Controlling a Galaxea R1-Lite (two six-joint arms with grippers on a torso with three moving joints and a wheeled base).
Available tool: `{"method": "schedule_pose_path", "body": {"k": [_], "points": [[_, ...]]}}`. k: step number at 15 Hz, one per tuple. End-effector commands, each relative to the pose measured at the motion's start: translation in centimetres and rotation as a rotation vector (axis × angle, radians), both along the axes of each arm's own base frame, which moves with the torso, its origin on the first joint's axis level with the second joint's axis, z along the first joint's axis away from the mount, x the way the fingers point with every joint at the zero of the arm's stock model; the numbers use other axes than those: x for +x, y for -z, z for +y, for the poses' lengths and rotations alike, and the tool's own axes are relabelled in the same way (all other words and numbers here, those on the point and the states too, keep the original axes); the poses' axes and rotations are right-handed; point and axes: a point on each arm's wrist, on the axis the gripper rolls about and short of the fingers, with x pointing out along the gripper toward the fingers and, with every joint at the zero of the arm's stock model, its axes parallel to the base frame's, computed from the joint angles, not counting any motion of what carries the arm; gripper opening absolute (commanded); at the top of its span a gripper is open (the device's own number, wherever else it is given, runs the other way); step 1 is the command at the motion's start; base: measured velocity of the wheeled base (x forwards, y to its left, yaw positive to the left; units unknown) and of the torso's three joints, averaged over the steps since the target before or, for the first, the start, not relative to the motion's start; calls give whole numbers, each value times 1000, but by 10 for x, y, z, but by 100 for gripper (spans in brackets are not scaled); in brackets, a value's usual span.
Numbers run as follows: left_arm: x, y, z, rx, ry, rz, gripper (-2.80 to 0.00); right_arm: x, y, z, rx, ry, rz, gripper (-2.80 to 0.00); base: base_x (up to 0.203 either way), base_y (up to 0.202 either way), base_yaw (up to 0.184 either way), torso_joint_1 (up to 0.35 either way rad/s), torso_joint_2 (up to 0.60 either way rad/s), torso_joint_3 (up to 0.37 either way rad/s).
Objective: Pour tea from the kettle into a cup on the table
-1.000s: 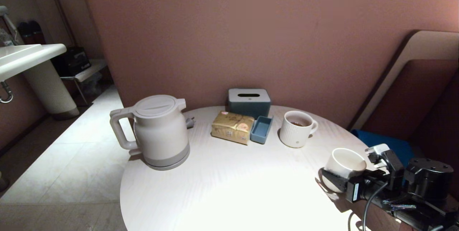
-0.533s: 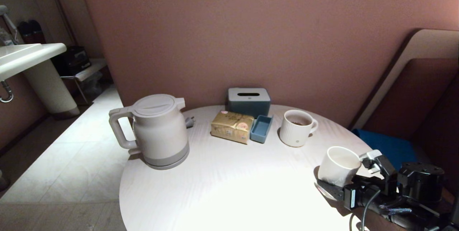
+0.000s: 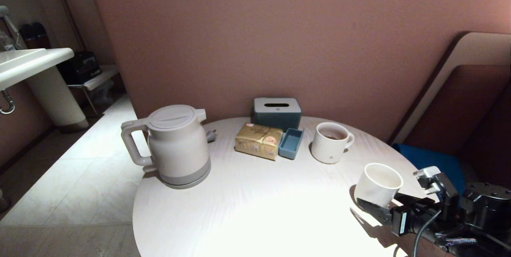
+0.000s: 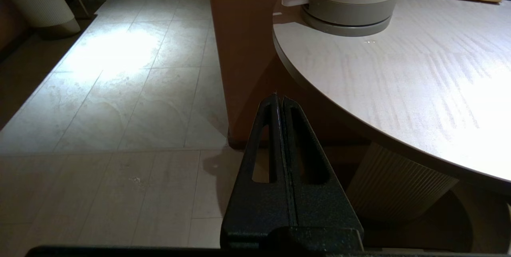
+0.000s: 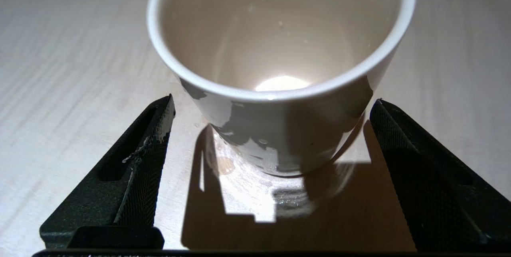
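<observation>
A: Where does the cup [image 3: 377, 184] stand?

B: Upright on the worktop [image 3: 255, 205], near its right edge, and it looks empty inside. The right claw [image 5: 271, 137] is low on the worktop just in front of it and to its right, jaws spread wide, one on each side of the cup's lower wall with a clear gap on both. It pinches nothing.

A: And the kettle [image 3: 175, 145]?

B: Well apart, at the far left rim, lid on, handle pointing off the worktop. A ribbed mug [image 3: 330, 142] with something dark in it sits between the two, further back, beside a blue tray [image 3: 290, 143], a yellow packet [image 3: 258, 141] and a grey tissue box [image 3: 277, 112].

A: The left claw [image 4: 279, 103]?

B: Pressed together, hanging off the left edge of the worktop, below its level, above the floor.

A: So how should this step go?

B: My guess is the cup is being set in place. Draw the right claw straight back, level, so neither jaw clips the cup and tips it. That cup tapers to a narrow foot, so a nudge could slide it toward the edge. No tea is poured yet; the kettle's handle is next
</observation>
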Motion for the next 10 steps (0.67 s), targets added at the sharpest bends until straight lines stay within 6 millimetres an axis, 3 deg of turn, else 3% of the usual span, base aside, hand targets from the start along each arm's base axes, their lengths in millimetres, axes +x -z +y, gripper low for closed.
{"method": "schedule_pose_path", "body": {"k": [1,5,10], "points": [[0,0,0,0,0,1,-280,-6,-23,-1,10,3,-134,0,0,0,0,0,0,0],[0,0,0,0,0,1,-280,-24,-39,-3,8,13,-138,0,0,0,0,0,0,0],[0,0,0,0,-1,1,-280,-63,-62,-5,3,34,-165,0,0,0,0,0,0,0]]}}
